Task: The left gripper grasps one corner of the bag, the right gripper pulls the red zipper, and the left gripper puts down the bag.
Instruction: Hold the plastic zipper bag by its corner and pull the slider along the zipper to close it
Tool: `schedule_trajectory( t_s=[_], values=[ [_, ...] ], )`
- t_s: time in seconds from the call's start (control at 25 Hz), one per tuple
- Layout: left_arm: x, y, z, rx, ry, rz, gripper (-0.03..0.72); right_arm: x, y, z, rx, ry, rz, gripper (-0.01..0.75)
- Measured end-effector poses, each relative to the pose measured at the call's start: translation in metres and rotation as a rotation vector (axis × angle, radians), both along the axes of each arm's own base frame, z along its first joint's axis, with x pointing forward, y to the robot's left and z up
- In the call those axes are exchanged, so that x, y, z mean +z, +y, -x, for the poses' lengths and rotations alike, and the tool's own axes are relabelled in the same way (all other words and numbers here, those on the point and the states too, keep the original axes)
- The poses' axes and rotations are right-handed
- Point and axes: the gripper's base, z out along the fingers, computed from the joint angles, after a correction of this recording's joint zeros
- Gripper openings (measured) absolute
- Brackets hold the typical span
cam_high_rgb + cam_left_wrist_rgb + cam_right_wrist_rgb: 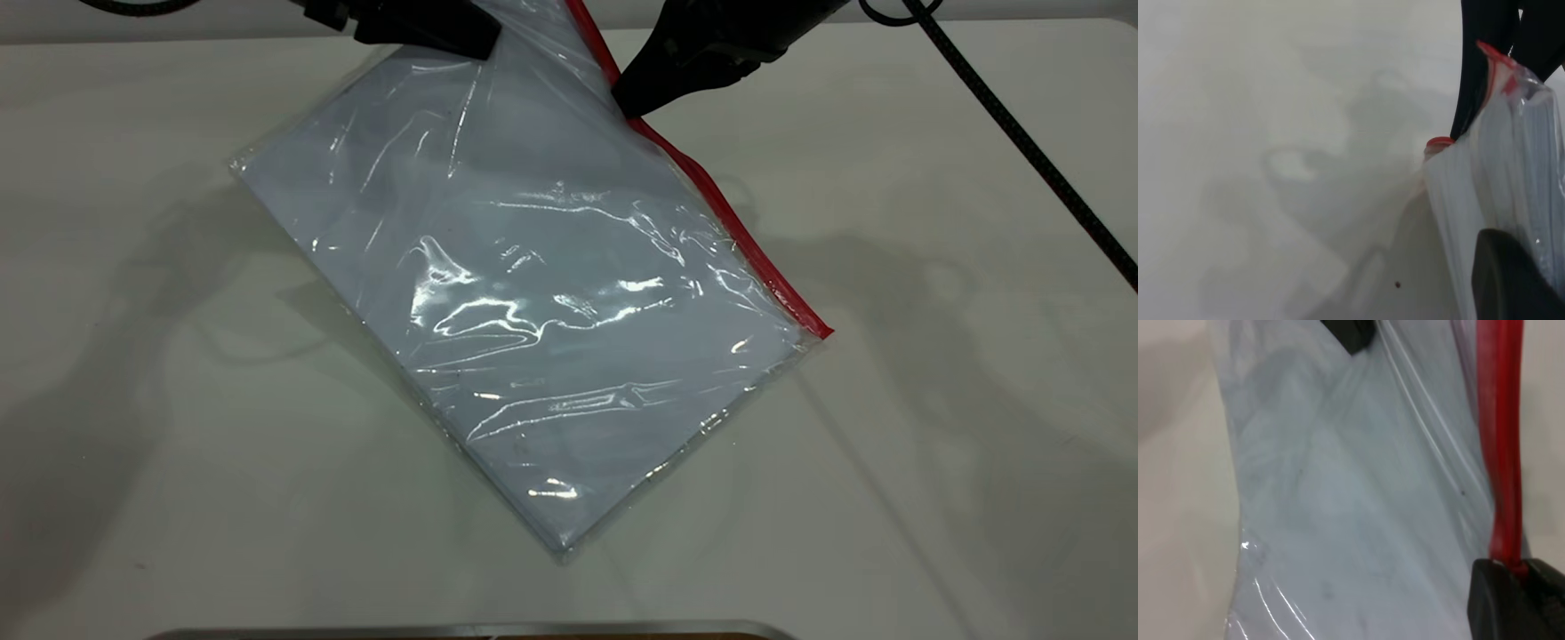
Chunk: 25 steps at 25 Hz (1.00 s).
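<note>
The bag (533, 293) is a clear crinkly pouch with a pale sheet inside. It lies slanted, its near corner on the table and its far end lifted. My left gripper (480, 40) is shut on the bag's far edge at the top of the exterior view. In the left wrist view one of its fingers (1511, 280) lies against the bag (1498, 200). The red zipper (711, 196) runs along the bag's right edge. My right gripper (629, 102) is shut on the red zipper near its far end. In the right wrist view the right gripper (1521, 587) clamps the red zipper (1501, 440).
A white table (889, 444) bears the bag. A black braided cable (1022, 133) runs across the table's far right. A metal edge (471, 631) shows at the table's front. The left gripper shows far off in the right wrist view (1351, 333).
</note>
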Motion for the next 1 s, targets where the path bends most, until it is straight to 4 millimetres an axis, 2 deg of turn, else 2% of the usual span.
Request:
schedule_trajectory(
  t_s=[0.2,0.48,0.68,1.0],
  values=[
    [0.001,0.005,-0.002,0.018,0.002,0.008,0.053,-0.007,-0.002,-0.002,-0.019,-0.009,0.025,0.037],
    [0.000,0.013,-0.004,0.034,0.000,0.001,0.053,-0.038,-0.006,-0.001,-0.026,0.027,0.082,0.043],
    [0.000,0.022,-0.007,0.056,0.001,0.001,0.053,-0.049,-0.010,0.000,-0.012,0.036,0.125,0.047],
    [0.000,0.035,-0.011,0.097,-0.001,0.005,0.053,-0.067,-0.035,0.001,-0.036,0.139,0.212,0.053]
  ],
)
